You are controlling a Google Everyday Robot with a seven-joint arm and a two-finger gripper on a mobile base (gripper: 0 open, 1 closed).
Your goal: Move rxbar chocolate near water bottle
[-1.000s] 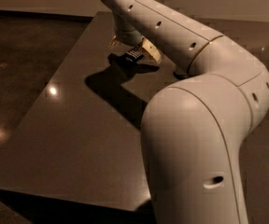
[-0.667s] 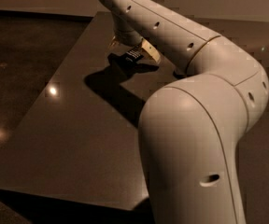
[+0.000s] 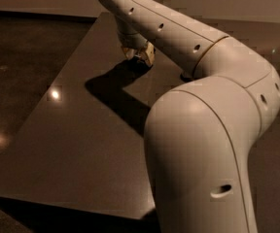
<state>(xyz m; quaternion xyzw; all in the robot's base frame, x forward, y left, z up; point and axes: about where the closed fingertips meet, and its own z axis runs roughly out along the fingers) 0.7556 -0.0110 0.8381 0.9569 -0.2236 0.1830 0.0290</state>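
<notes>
A dark glossy worktop is seen above a brown floor, the hand held low over its far part.

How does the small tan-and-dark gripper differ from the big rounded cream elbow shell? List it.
Colour: the gripper is tan and dark; the elbow shell is plain cream.
Place: the gripper hangs low over the far part of the dark table; the elbow shell stands at its near edge.
Size in view: the gripper looks small; the elbow shell fills the lower right.
Both belong to one arm.
</notes>
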